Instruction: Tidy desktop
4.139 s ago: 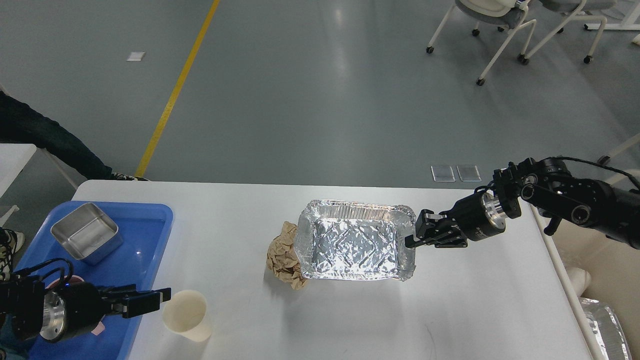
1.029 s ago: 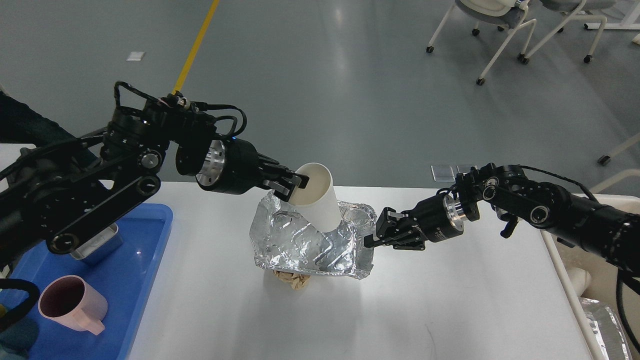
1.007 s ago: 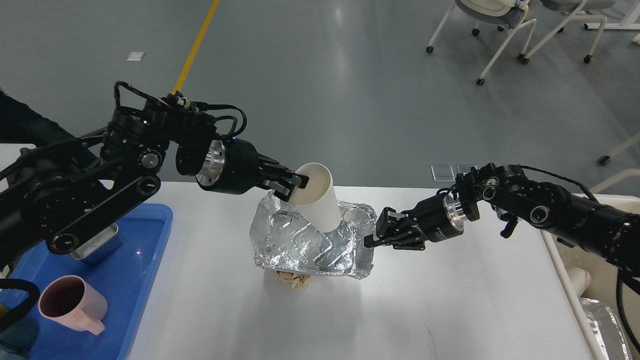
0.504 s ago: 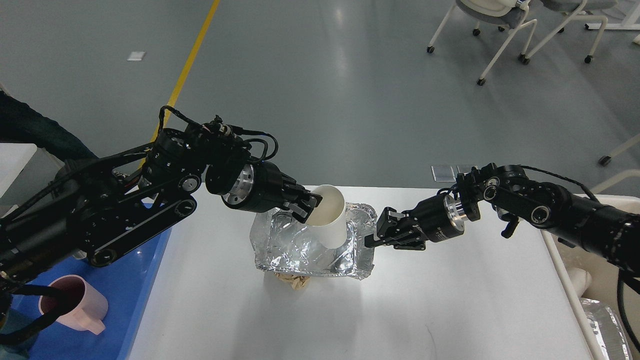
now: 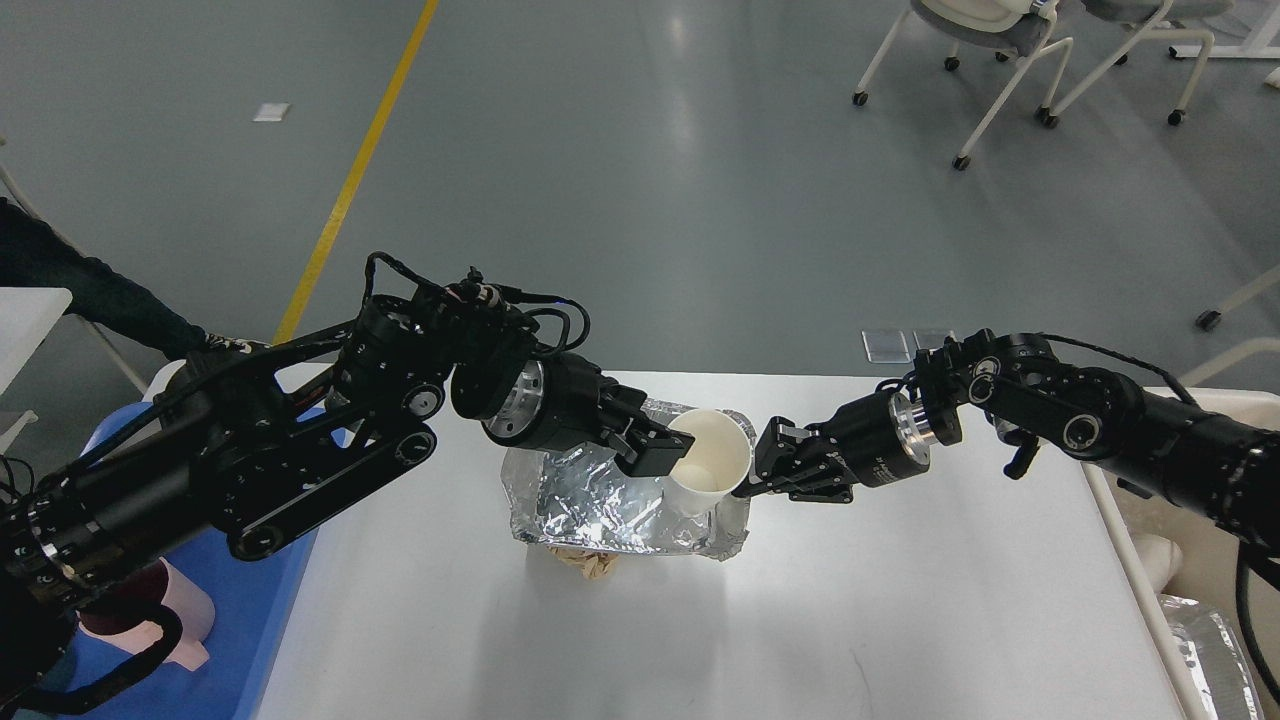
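Note:
The white desktop (image 5: 900, 600) fills the lower view. A crumpled foil tray (image 5: 590, 495) stands tilted at its middle, resting on a brown crumpled paper ball (image 5: 588, 567). My left gripper (image 5: 672, 457) is shut on the rim of a white paper cup (image 5: 712, 467) and holds it upright in front of the tray's right end. My right gripper (image 5: 748, 487) comes in from the right and is shut on the tray's right rim, just beside the cup. The cup's base is in front of the foil.
A blue plastic tray (image 5: 285, 570) lies at the left edge, mostly hidden by my left arm, with a pink mug (image 5: 160, 615) on it. A cream bin (image 5: 1190, 500) with foil (image 5: 1210, 650) in it stands off the right edge. Chairs (image 5: 1000, 40) stand far back.
My left gripper has carried the paper cup up and to the right, to the tray's right end. My right gripper has kept its hold on the tray rim.

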You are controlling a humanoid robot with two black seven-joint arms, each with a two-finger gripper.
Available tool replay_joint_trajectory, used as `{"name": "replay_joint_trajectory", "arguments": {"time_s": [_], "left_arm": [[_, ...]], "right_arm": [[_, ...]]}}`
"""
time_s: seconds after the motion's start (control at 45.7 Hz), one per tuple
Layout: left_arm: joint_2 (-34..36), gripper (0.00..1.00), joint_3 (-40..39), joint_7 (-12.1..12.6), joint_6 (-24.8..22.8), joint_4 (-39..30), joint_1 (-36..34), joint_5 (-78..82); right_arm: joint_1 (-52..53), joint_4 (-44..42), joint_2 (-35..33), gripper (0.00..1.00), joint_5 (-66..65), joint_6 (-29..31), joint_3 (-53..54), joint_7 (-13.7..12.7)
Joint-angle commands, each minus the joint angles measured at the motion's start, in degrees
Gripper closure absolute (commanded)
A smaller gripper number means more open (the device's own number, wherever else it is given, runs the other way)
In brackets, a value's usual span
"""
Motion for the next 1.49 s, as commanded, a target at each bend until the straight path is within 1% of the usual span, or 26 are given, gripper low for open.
{"name": "replay_joint_trajectory", "arguments": {"time_s": [0.0, 0.088, 0.175, 0.285, 0.372, 0.504, 0.591, 0.679, 0.701, 0.745, 0.854, 0.942, 1.007, 1.095, 1.205, 1.467], "left_arm": [[0.5, 0.18, -0.8, -0.3, 0.0, 0.0, -0.1, -0.3], [1.3, 0.15, -2.5, -0.7, 0.0, -0.2, -0.5, -1.1], [3.8, 0.13, -6.8, -0.6, -0.6, -0.3, -0.5, -3.9], [11.7, 0.1, -10.2, -0.1, -0.4, -1.0, -0.1, -6.6], [18.6, 0.1, -12.9, 0.1, 1.4, -1.2, 1.3, -9.0], [27.6, 0.1, -22.7, 0.4, 9.2, -1.4, 11.0, -12.2], [33.7, 0.1, -28.4, 0.2, 12.1, -3.3, 19.3, -12.5], [39.6, 0.1, -34.1, -0.3, 13.3, -6.1, 31.0, -14.1], [41.1, 0.1, -36.5, -0.3, 13.7, -6.7, 35.7, -14.9], [42.6, 0.1, -40.2, -0.4, 14.6, -7.5, 41.2, -15.9], [42.7, 0.1, -50.3, -0.5, 16.0, -8.6, 54.1, -16.6], [40.6, 0.11, -57.7, -0.8, 18.1, -9.0, 62.7, -16.6], [37.6, 0.11, -61.9, -1.1, 19.2, -9.2, 67.0, -16.5], [34.7, 0.12, -64.9, -1.8, 19.7, -10.9, 70.9, -16.3], [34.5, 0.12, -66.4, -1.9, 20.0, -12.2, 73.9, -16.3], [37.2, 0.12, -64.4, -1.7, 19.8, -11.5, 72.6, -16.0]], "right_arm": [[-0.1, -0.3, 0.0, 1.0, 0.0, 0.0, 0.0, 0.0], [-0.2, -0.3, 0.0, 1.0, 0.0, 0.0, 0.0, 0.1], [-0.4, -0.3, -0.1, 1.0, 0.0, 0.0, 0.0, 0.0], [-0.6, -0.3, -0.3, 1.0, 0.0, 0.0, 0.0, 0.0], [-0.6, -0.3, -0.5, 1.0, 0.0, 0.0, 0.0, 0.0], [-0.7, -0.2, -0.5, 1.0, 0.0, -0.1, -0.1, 0.1], [-1.0, -0.2, -0.5, 1.0, -0.1, -0.1, -0.1, 0.1], [-1.0, -0.2, -0.4, 1.0, -0.1, -0.1, -0.1, 0.1], [-1.0, -0.2, -0.4, 1.0, -0.2, -0.1, -0.1, 0.1], [-1.0, -0.2, -0.3, 1.0, -0.2, -0.2, -0.1, 0.0], [-1.1, -0.2, -0.3, 1.0, -0.6, -0.2, -0.1, 0.0], [-1.1, -0.2, -0.4, 1.0, -0.6, -0.3, -0.1, 0.1], [-1.3, -0.1, -0.5, 1.0, -0.6, -0.3, -0.1, 0.1], [-1.6, -0.1, -0.5, 1.0, -0.6, -0.4, -0.1, 0.1], [-1.9, -0.1, -0.5, 1.0, -0.7, -0.4, -0.1, 0.1], [-1.9, 0.0, -0.5, 1.0, -0.6, -0.4, -0.1, 0.1]]}}
